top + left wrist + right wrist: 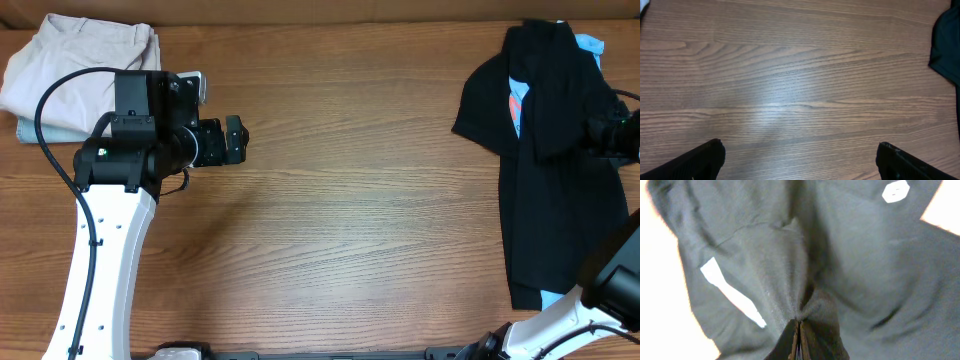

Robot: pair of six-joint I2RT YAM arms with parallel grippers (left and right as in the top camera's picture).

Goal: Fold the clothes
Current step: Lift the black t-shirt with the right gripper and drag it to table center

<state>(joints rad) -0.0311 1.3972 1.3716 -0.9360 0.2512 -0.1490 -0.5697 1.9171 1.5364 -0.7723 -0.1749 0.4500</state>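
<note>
Wooden table, right fingers pinching black T-shirt

I counted one tabletop, two arms, left arm and right arm, two tools, left tool and right tool, one black T-shirt, one light blue tee under it, one beige folded garment, one pale blue folded garment

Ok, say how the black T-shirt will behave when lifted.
Probably floppy: the black T-shirt bunches into folds where the right gripper pinches it. Likely light, since thin cloth wrinkles freely. It may drag the light blue tee under it.
</note>
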